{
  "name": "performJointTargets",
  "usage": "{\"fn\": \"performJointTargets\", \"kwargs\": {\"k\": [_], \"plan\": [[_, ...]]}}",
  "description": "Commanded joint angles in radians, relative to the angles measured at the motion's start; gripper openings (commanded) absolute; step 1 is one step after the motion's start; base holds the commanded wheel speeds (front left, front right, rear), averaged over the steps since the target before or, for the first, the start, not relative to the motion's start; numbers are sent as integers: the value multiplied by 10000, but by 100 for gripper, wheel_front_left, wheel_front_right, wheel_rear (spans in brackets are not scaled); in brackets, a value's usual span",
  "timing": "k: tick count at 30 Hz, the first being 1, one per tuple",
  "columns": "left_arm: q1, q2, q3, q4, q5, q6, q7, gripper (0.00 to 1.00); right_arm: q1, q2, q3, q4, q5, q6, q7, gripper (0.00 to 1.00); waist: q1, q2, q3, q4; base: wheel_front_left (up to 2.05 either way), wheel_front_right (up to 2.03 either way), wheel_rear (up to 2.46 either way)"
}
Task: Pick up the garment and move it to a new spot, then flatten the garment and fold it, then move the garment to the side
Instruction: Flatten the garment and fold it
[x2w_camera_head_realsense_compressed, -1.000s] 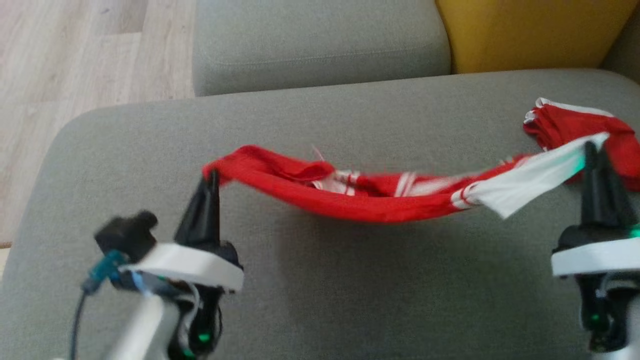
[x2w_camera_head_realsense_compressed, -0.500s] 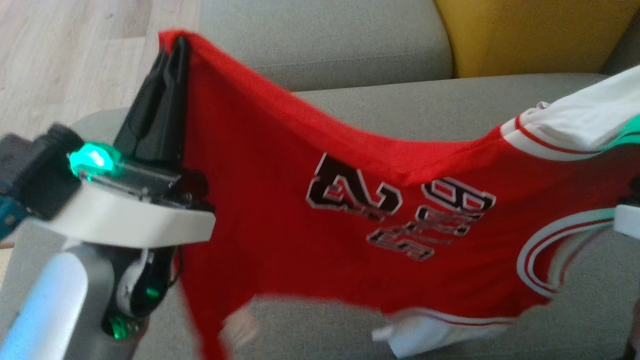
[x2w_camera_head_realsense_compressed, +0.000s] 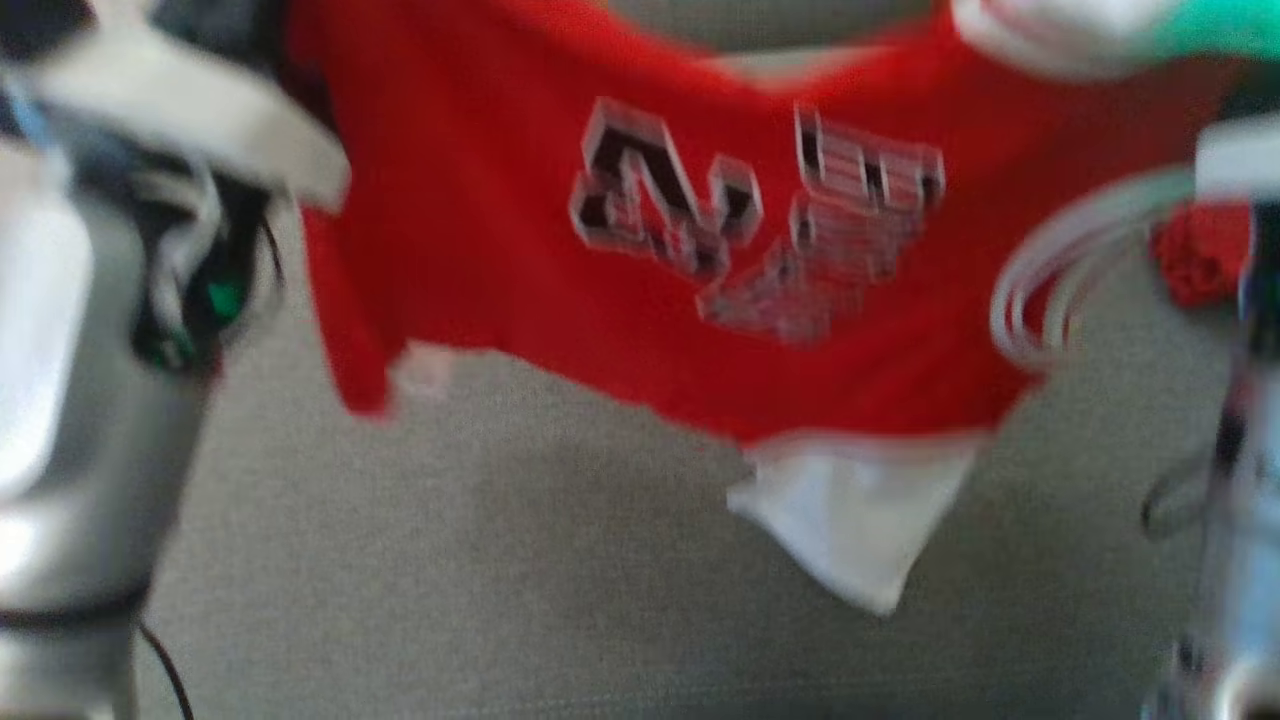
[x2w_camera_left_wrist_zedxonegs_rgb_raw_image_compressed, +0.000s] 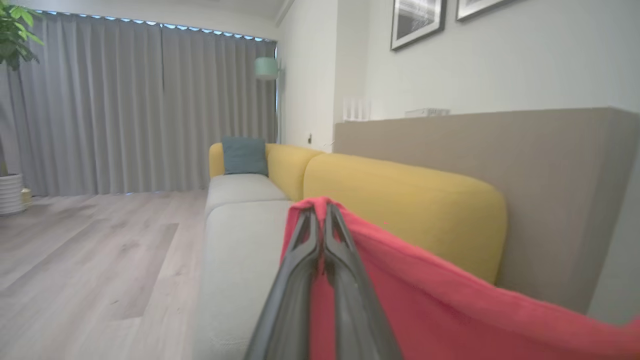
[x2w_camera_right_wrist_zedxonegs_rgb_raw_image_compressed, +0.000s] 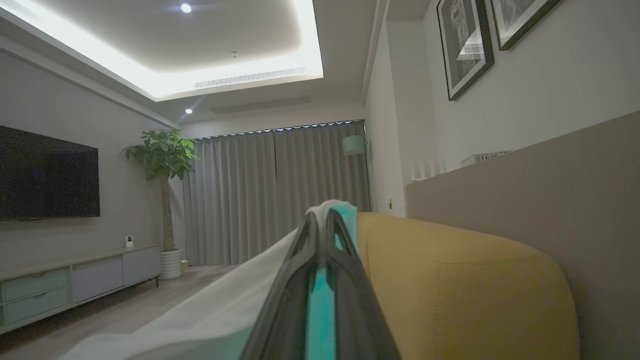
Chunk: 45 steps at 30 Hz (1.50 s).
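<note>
Overhead, the red garment (x2w_camera_head_realsense_compressed: 480, 250) is hanging spread out and blurred over the grey sofa seat (x2w_camera_head_realsense_compressed: 480, 580), with a white panel dangling from its lower edge. Along the left wrist, the left jaws are pinching shut on the garment's red top edge, with the yellow sofa back (x2w_camera_left_wrist_zedxonegs_rgb_raw_image_compressed: 410, 210) lying beyond. Along the right wrist, the right jaws are clamping shut on a white corner of the cloth.
</note>
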Motion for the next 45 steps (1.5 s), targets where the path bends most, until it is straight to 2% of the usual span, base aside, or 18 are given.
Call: {"fn": "performJointTargets", "kwargs": {"k": [1,7,12,16,20,27,37,45], "plan": [[-855,306,442,-142,128,-33,-112,0,-694,-36,298,-181,-82,-7,-106,0,-1,0,677,-94,0,0,0],[-3886,370,635,3427,962,-160,-1241,0,-4496,292,462,3610,-1008,-7,-1824,0,-1,0,1566,-688,0,0,0],[-5752,465,685,5572,1455,-173,-2253,0,-6728,456,19,5925,-1690,-7,-3237,0,-1,0,2157,-1138,0,0,0],[-6600,378,662,6640,1576,-340,-3050,0,-7528,466,328,7054,-1113,-7,-3746,0,-1,0,2895,-1301,0,0,0],[-6511,127,669,7387,1415,-668,-3486,0,-7043,468,1244,7467,-416,-7,-3899,0,-1,0,3631,-1322,0,0,0],[-5550,7,986,7864,1150,-1206,-3708,0,-4920,469,2123,5994,606,-7,-3921,0,-1,0,4219,-1292,0,0,0],[-3158,-358,2070,5642,1079,-1836,-3717,0,-1554,470,2085,3033,727,-7,-3923,0,-1,0,3667,-860,0,0,0],[376,-1009,2502,3376,1140,-2025,-3718,0,1982,470,1432,1173,762,-7,-3898,0,-1,0,2347,-495,0,0,0]]}}
